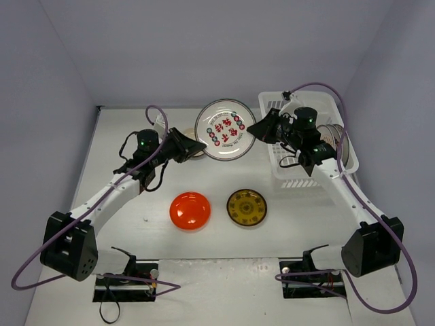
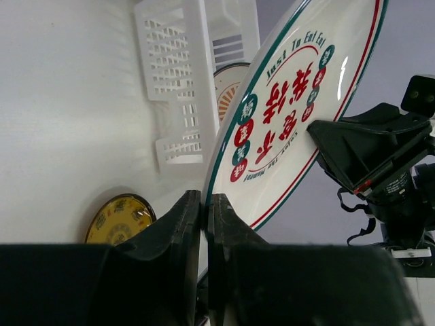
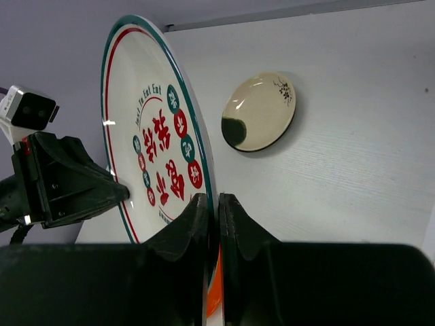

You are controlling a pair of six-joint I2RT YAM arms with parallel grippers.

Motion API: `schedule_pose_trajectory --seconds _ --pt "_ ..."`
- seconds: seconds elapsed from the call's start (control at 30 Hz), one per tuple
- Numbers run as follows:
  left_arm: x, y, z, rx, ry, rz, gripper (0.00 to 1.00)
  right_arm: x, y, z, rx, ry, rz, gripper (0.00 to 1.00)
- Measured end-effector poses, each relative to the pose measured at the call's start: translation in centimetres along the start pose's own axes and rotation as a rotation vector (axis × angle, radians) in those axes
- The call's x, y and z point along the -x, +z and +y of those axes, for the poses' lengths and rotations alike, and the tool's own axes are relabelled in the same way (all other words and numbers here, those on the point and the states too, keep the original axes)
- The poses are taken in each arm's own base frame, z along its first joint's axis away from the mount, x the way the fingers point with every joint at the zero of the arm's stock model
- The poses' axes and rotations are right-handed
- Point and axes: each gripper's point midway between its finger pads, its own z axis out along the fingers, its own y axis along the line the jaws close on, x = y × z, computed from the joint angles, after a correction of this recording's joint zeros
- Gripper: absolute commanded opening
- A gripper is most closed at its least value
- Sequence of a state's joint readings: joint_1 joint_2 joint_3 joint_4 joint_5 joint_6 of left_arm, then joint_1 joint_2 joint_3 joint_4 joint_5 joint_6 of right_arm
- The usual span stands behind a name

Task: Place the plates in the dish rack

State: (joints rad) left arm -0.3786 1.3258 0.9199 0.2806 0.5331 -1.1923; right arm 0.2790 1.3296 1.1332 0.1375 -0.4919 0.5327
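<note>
L gripper (image 1: 198, 147) & R gripper (image 1: 253, 128) both pinch the patterned plate (image 1: 224, 129) rim; L shd release first, then R tilts it into dish rack (image 1: 270, 105).

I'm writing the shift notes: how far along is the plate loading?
Done: some plates already sit in the dish rack. In hand: the patterned plate is pinched at opposite rims by the left gripper and the right gripper, above the table. Left: the red-orange plate, the yellow-brown plate and the cream plate lie on the table.
</note>
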Motion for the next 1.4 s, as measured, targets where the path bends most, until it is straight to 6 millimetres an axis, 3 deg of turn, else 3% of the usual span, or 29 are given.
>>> schedule_pose_trajectory --seconds 0.03,0.1,0.13,0.17,0.23,0.33,0.5,0.63,0.83,0.97,1.03,1.4 --pt "-0.3 0.0 0.3 0.007 0.001 0.009 0.13 0.2 0.0 0.1 0.002 -0.011 -0.003 0.00" --pt "-0.5 -0.1 0.2 0.007 0.016 0.019 0.26 0.1 -0.1 0.3 0.009 -0.022 0.002 0.00" --pt "-0.6 -0.1 0.3 0.013 0.027 0.026 0.43 0.1 -0.1 0.2 0.005 -0.039 0.007 0.00" --pt "-0.7 -0.2 0.5 0.024 0.042 0.031 0.52 0.1 -0.2 0.1 -0.002 -0.054 0.009 0.00" --pt "-0.8 -0.4 0.9 0.061 0.064 0.048 0.66 0.6 -0.5 -0.7 -0.055 -0.112 0.010 0.00" --pt "-0.5 -1.2 1.5 0.138 0.124 0.054 0.73 1.9 -1.4 -2.4 -0.169 -0.208 0.001 0.00" --pt "0.2 -3.7 3.9 0.341 0.247 0.045 0.74 5.6 -4.8 -5.0 -0.396 -0.403 -0.054 0.00" --pt "0.1 -6.6 7.4 0.534 0.325 0.066 0.75 8.0 -8.5 -7.3 -0.593 -0.549 -0.081 0.00" --pt "-0.9 -10.5 11.9 0.718 0.377 0.126 0.79 10.0 -13.6 -12.9 -0.883 -0.679 -0.026 0.00" --pt "-1.9 -12.5 13.8 0.785 0.383 0.164 0.80 10.2 -16.4 -16.2 -1.043 -0.738 0.040 0.00" --pt "-2.2 -13.0 14.3 0.803 0.387 0.178 0.81 9.7 -17.1 -17.4 -1.097 -0.779 0.094 0.00" --pt "-2.5 -13.7 14.6 0.821 0.413 0.202 0.81 8.5 -15.8 -20.5 -1.148 -0.884 0.220 0.00"
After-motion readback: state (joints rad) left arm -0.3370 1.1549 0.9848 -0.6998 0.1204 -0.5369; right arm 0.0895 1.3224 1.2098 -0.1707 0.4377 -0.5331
